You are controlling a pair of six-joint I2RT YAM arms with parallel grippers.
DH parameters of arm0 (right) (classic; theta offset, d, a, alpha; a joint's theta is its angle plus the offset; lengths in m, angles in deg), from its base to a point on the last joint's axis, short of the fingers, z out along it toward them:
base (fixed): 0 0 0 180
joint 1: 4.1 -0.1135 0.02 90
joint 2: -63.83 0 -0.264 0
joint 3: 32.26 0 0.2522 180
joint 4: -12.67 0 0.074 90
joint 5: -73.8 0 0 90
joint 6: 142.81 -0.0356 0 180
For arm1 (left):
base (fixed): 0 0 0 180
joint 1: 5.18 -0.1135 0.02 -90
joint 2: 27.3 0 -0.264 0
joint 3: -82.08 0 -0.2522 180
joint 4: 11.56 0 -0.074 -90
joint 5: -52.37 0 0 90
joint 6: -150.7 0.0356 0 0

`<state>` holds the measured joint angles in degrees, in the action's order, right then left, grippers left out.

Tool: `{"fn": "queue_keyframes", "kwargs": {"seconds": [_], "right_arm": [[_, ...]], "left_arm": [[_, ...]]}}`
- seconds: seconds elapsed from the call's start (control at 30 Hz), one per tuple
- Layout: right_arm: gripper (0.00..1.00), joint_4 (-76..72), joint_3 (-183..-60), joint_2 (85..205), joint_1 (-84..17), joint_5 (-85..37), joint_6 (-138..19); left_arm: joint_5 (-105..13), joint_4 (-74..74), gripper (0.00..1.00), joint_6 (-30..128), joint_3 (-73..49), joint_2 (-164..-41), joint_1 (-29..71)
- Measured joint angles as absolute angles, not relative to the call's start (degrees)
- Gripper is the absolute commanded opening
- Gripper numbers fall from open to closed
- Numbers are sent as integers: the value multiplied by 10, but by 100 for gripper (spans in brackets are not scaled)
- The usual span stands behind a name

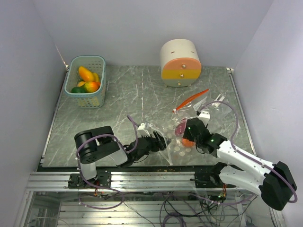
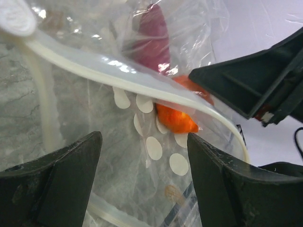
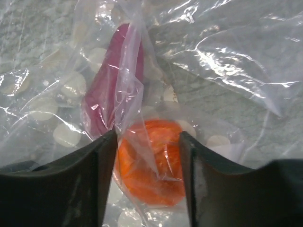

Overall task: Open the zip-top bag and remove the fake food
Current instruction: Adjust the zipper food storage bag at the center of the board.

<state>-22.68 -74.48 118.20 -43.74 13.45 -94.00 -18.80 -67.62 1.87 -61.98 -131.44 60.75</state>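
The clear zip-top bag [image 1: 204, 112] lies right of centre on the table, its white zip rim [image 2: 94, 60] arching across the left wrist view. Two pieces of fake food lie under its film: an orange one [image 3: 151, 165] and a dark red one [image 3: 111, 80]. My right gripper [image 3: 147, 137] is just above the orange piece, with crumpled film between. In the top view it is around the bag's middle. My left gripper [image 2: 144, 142] [image 1: 163, 141] stands open over white-dotted film just short of the orange piece [image 2: 175, 118], left of the right gripper.
A teal basket [image 1: 97, 97] at the back left holds yellow, orange and green fake fruit [image 1: 87, 78]. A cream-and-orange round container [image 1: 180, 62] stands at the back centre. An orange strip [image 1: 191, 99] lies by the bag's far side. Walls close in on both sides.
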Motion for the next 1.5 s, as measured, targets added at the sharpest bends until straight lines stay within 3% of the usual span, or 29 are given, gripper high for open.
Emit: {"fn": "queue_keyframes", "kwargs": {"seconds": [0.2, 0.33, 0.47, 0.5, 0.6, 0.63, 0.67, 0.73, 0.83, 0.93, 1.1, 1.5], "right_arm": [[14, -156, -692, 1196, -435, 64, -946], [4, -104, -659, 1188, -434, 5, -956], [1, -63, -643, 1187, -434, -39, -963], [7, -56, -642, 1187, -434, -46, -964], [50, -50, -643, 1183, -434, -56, -966], [58, -55, -646, 1178, -434, -55, -966], [63, -63, -650, 1173, -434, -53, -967], [64, -92, -667, 1152, -434, -43, -960], [56, -136, -698, 1102, -434, -20, -954], [34, -177, -715, 1035, -434, -3, -954], [15, -232, -706, 951, -434, -18, -977], [6, -205, -601, 970, -434, -96, -1051]], "left_arm": [[-193, -680, 83, 20, -613, -1314, 607], [-205, -707, 85, 16, -609, -1339, 607], [-219, -735, 85, 11, -607, -1375, 607], [-220, -748, 85, 9, -608, -1380, 607], [-221, -769, 85, 6, -620, -1383, 608], [-221, -776, 85, 6, -626, -1383, 608], [-221, -780, 84, 6, -631, -1383, 608], [-221, -784, 83, 6, -639, -1380, 610], [-218, -780, 81, 7, -644, -1374, 615], [-212, -773, 80, 12, -644, -1370, 624], [-207, -756, 80, 23, -643, -1355, 631], [-173, -687, 79, 60, -636, -1272, 635]]}}
